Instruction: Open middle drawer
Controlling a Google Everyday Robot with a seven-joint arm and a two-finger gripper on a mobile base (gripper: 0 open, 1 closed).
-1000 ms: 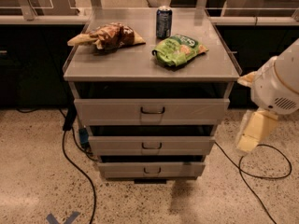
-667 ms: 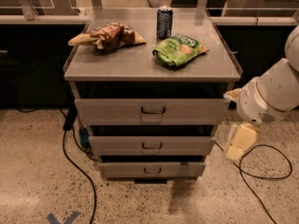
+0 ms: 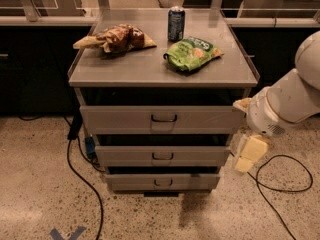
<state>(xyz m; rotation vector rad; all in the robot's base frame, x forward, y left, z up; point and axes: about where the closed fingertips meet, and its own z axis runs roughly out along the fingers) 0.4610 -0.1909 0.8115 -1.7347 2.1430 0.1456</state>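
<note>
A: Hand position?

B: The hand (image 3: 249,155) hangs at the right of the frame, below centre, just beside the right end of the middle drawer (image 3: 162,155) and well apart from its handle (image 3: 162,156). Wide or narrow: cannot tell.

A: Drawer location?

B: Centre of frame, a little below the middle, between the top drawer (image 3: 162,119) and the bottom drawer (image 3: 162,182). Handle sits mid-front.

A: Counter (image 3: 150,69)?

B: Can (image 3: 176,23) upright at the back, green bag (image 3: 192,53) in front of it, brown bag (image 3: 115,38) at upper left.
</note>
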